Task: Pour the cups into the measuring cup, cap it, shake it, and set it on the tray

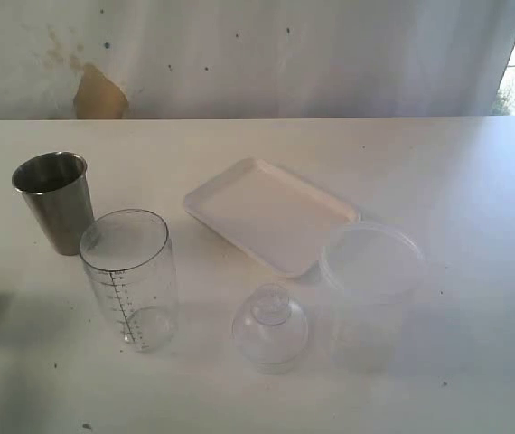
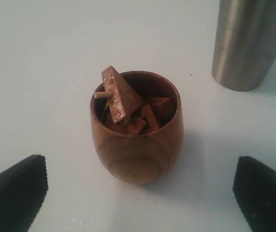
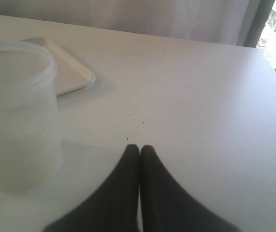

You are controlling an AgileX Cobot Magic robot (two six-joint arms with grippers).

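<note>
Finds wood cup (image 2: 137,145) upright, axis vertical, centred within wide-spread left end effector (image 2: 140,163), untouched. Places it at 9 o'clock from measuring cup (image 1: 129,276). Records right end effector (image 3: 139,150) pressed together beside tub (image 3: 17,116), at 3 o'clock. Judges left arm nearer.

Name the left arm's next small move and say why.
Probably ease the left gripper forward until its fingers flank the wooden cup: the jaws stand wide open, and the cup, upright and filled with wooden pieces, sits untouched just ahead of them.
</note>
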